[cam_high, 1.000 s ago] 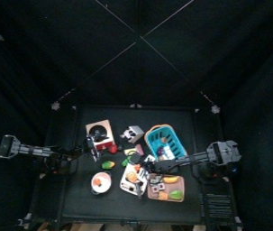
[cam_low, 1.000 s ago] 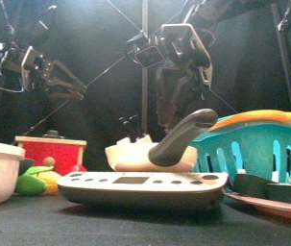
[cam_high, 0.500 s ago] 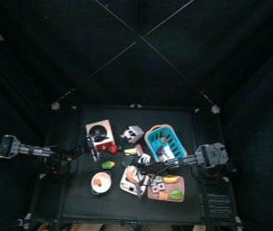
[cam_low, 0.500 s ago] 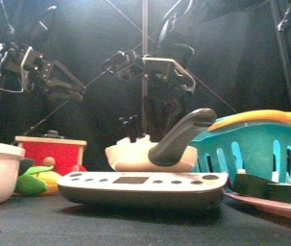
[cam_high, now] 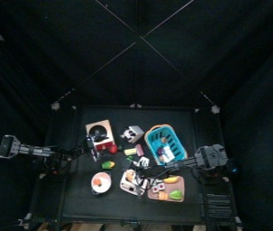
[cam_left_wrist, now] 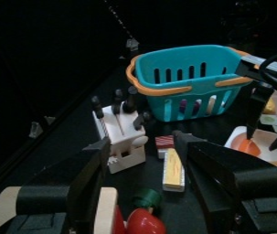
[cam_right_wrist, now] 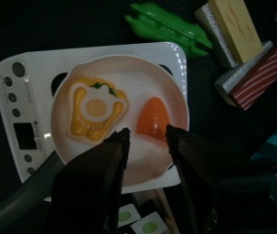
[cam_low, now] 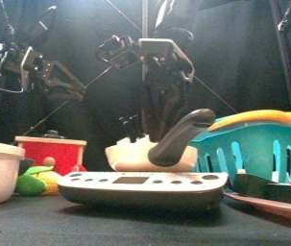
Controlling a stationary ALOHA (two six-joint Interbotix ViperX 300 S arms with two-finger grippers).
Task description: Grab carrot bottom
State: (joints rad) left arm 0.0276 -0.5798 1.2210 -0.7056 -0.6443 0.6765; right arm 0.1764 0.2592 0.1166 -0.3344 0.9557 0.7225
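Top view, left to right. The left hand (cam_high: 64, 163) hovered well above the tabletop, beside the red box; in its wrist view its jaws stood parted and empty (cam_left_wrist: 149, 174), facing the white knife block (cam_left_wrist: 119, 137) and the blue basket (cam_left_wrist: 189, 80). The red box (cam_high: 97, 132) lay toward eleven o'clock, the white bowl (cam_high: 100, 183) toward seven. Near centre sat the white toy cooktop (cam_high: 132, 180), its pan (cam_right_wrist: 104, 80) carrying a fried-egg toy (cam_right_wrist: 90, 109) and the carrot bottom (cam_right_wrist: 154, 116), the two just beside each other. The right hand (cam_high: 154, 165), reaching in from three o'clock, hovered over the cooktop with jaws spread wide and empty (cam_right_wrist: 149, 151), the carrot bottom showing just beyond the gap between its fingertips. A green pea pod (cam_right_wrist: 173, 28) lay past the cooktop's rim.
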